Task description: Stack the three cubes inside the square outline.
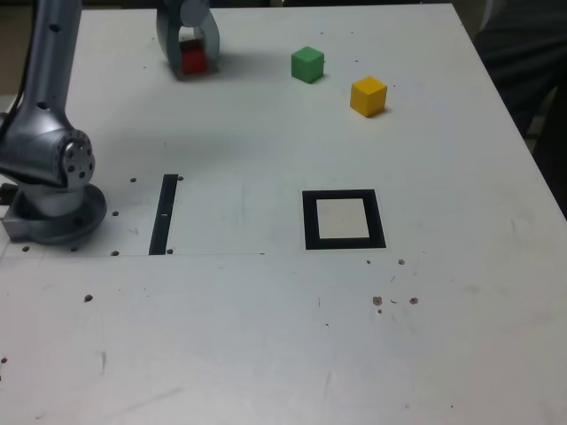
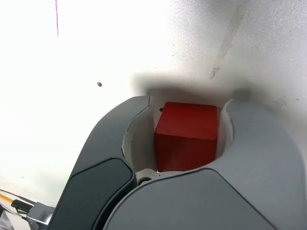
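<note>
The table (image 1: 266, 336) has a square outline (image 1: 344, 220), which lies well apart from the gripper (image 1: 190, 55), nearer the camera and toward the exterior view's right. The gripper is down at the far edge with its jaws around the red cube (image 2: 186, 136), one jaw touching, the other showing a thin gap, so whether it is clenched I cannot tell. This looks like the first pick; next comes a firm squeeze, a lift and a carry to the outline, while the green cube (image 1: 307, 65) and yellow cube (image 1: 368, 96) wait off to the gripper's side, on the exterior view's right

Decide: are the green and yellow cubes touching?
Apart. The exterior view shows bare table between the green cube and the yellow cube.
</note>
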Controlling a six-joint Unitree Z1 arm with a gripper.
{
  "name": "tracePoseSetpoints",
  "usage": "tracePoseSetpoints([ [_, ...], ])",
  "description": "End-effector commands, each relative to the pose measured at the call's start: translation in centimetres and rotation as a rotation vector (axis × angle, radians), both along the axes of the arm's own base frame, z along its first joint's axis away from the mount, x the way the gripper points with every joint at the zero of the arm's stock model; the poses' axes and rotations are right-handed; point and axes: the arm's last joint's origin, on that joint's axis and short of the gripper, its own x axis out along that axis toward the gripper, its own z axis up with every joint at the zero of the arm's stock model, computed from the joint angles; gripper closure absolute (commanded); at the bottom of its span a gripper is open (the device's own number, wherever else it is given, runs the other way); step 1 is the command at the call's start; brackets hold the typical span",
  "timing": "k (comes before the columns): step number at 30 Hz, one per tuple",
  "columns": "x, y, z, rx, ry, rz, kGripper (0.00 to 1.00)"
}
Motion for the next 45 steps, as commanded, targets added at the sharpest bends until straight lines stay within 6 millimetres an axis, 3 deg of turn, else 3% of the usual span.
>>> tracePoseSetpoints([
  [1,0.1,-0.1,0.0,-0.004,0.0,-0.002,0.75],
  [9,0.6,-0.9,0.6,0.001,-0.002,-0.02,0.75],
  [15,1.6,-3.4,2.3,0.023,-0.012,-0.062,0.75],
  [23,3.5,-8.7,4.5,0.051,-0.041,-0.13,0.75],
  [36,6.8,-18.7,6.1,0.076,-0.053,-0.254,0.75],
  [45,8.9,-24.2,7.0,0.066,-0.082,-0.344,0.75],
])
